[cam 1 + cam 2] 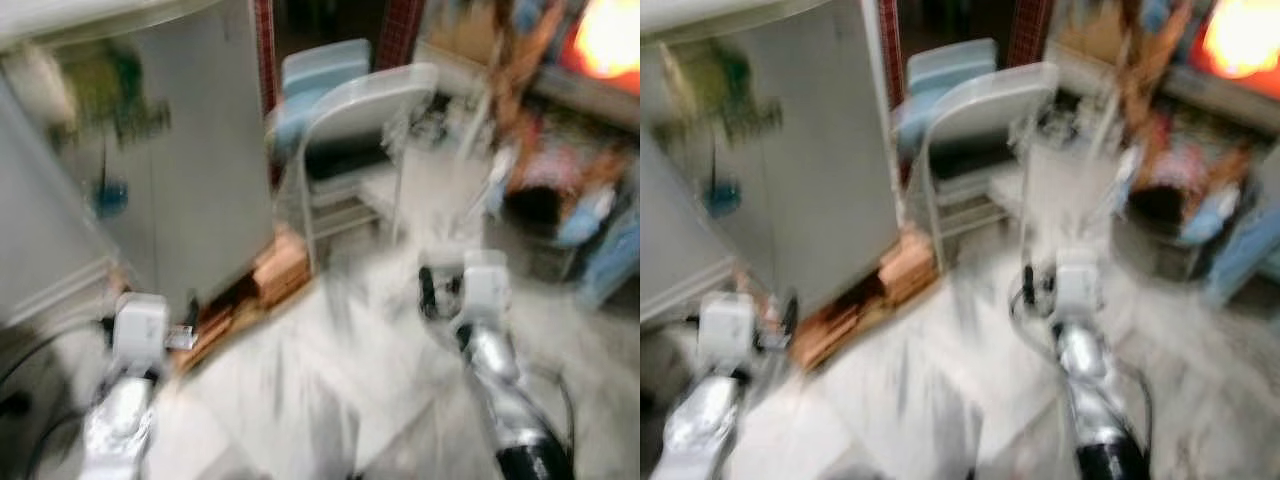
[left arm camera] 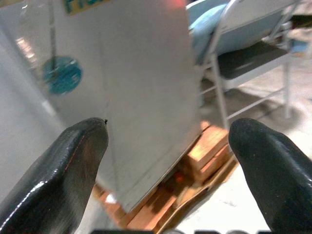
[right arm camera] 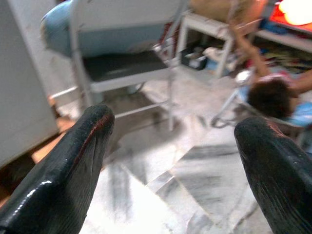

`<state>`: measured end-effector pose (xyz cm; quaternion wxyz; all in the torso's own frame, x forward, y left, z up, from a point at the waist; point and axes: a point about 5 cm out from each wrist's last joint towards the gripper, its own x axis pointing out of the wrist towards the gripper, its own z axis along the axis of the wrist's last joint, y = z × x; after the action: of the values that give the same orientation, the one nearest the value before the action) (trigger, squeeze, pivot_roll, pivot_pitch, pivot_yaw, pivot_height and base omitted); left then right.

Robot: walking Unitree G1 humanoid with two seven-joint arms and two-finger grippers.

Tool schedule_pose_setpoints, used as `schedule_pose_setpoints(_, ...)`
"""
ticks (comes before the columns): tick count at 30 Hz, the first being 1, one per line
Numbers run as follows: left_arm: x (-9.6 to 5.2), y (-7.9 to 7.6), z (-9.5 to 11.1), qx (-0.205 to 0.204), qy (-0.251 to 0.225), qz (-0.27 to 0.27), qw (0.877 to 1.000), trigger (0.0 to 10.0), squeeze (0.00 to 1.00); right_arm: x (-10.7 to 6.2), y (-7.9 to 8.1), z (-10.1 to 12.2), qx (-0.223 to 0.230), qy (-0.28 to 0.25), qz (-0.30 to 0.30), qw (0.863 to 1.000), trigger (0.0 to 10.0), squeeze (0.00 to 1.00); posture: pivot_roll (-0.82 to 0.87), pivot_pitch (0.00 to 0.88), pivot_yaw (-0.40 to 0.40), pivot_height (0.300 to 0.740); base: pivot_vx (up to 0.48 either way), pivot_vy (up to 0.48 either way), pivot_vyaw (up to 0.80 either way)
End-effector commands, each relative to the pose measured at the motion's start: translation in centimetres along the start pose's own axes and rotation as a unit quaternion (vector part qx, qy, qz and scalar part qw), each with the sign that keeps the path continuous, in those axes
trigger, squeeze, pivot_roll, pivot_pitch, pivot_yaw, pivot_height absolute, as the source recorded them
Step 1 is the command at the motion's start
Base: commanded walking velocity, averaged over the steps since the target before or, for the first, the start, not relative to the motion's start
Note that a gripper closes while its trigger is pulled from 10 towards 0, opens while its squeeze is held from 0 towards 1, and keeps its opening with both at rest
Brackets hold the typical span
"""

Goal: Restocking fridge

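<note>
Blurred head-camera views w/ heavy motion smear; the camera is judged to be moving. A tall grey fridge is seen at the robot's left, door shut, w/ a round blue sticker and a green-yellow smudge of print on its face. It's propped on a low stack of orange-brown wooden blocks, probably to keep its base off the floor. Just beside it, to the right, a folding metal chair w/ a whitish-grey backrest and dark seat is set on the grey-white marble floor.

Both silver arms are held low and forward. The left gripper is aimed at the fridge's lower corner, jaws wide apart, nothing between them. The right gripper is pointed past the chair at open floor, jaws likewise spread wide and empty. Likely reason: nothing to stock has been picked up yet, so fingers are kept ready.

At far right, a person is glimpsed low down by a cluttered table; details too blurred to tell. No grocery items can be made out. The task is judged to be at an early approach stage.
</note>
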<state>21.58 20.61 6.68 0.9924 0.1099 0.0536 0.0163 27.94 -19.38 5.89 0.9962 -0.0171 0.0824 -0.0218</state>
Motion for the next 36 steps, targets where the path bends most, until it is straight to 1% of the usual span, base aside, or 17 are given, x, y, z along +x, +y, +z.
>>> schedule_pose_setpoints(1,-0.5,1.1,-0.6,0.001,0.015,0.023,1.000,10.0,0.00,0.2,0.8,0.7,0.002,-0.014,0.018,1.000,10.0,0.00,0.00,0.059,-0.019,0.740,0.000,0.000,0.00)
schedule_pose_setpoints(3,-0.9,1.5,-1.0,0.004,0.023,0.031,0.999,10.0,0.00,0.2,0.8,0.7,0.000,-0.013,0.022,1.000,10.0,0.00,0.01,0.062,-0.025,0.740,0.000,0.000,0.00)
schedule_pose_setpoints(6,-1.5,2.0,-1.5,-0.006,0.035,0.047,0.998,10.0,0.00,0.1,0.9,0.5,-0.004,-0.007,0.026,1.000,10.0,0.00,0.00,0.058,-0.033,0.740,0.000,0.000,0.00)
schedule_pose_setpoints(7,-1.8,2.0,-1.9,-0.006,0.041,0.046,0.998,10.0,0.00,0.1,0.9,0.3,-0.004,-0.005,0.027,1.000,10.0,0.00,0.01,0.054,-0.033,0.740,0.000,0.000,0.00)
schedule_pose_setpoints(9,-1.9,1.9,-2.0,-0.002,0.045,0.044,0.998,10.0,0.00,0.1,0.8,0.2,-0.005,-0.003,0.027,1.000,10.0,0.00,0.01,0.054,-0.033,0.740,0.000,0.000,0.00)
schedule_pose_setpoints(10,-1.8,1.9,-1.9,-0.003,0.043,0.045,0.998,10.0,0.00,0.2,0.8,0.2,-0.005,-0.002,0.026,1.000,10.0,0.00,0.02,0.054,-0.030,0.740,0.000,0.000,0.00)
schedule_pose_setpoints(14,-1.1,1.7,-1.4,-0.005,0.034,0.044,0.998,10.0,0.00,0.7,1.0,0.6,-0.002,-0.008,0.026,1.000,10.0,0.00,0.01,0.054,-0.028,0.740,0.000,0.480,0.00)
schedule_pose_setpoints(20,-0.6,1.4,-1.1,0.007,0.024,0.030,0.999,10.0,0.00,0.5,0.9,0.5,-0.003,-0.009,0.028,1.000,10.0,0.00,0.01,0.050,-0.026,0.740,0.000,0.480,0.00)
schedule_pose_setpoints(28,-0.4,1.6,-1.1,0.012,0.022,0.031,0.999,10.0,0.00,0.6,1.1,0.4,-0.002,-0.008,0.027,1.000,10.0,0.00,0.01,0.045,-0.019,0.740,0.000,0.480,0.00)
schedule_pose_setpoints(32,-0.4,1.2,-1.0,0.009,0.012,0.018,1.000,10.0,0.00,0.7,1.2,0.4,-0.004,-0.008,0.029,1.000,10.0,0.00,0.01,0.043,-0.018,0.740,0.000,0.480,0.00)
schedule_pose_setpoints(36,-0.5,0.7,-1.1,0.005,0.015,0.012,1.000,10.0,0.00,0.8,1.4,0.5,-0.020,-0.009,0.043,0.999,10.0,0.00,0.01,0.043,-0.018,0.740,0.000,0.480,0.00)
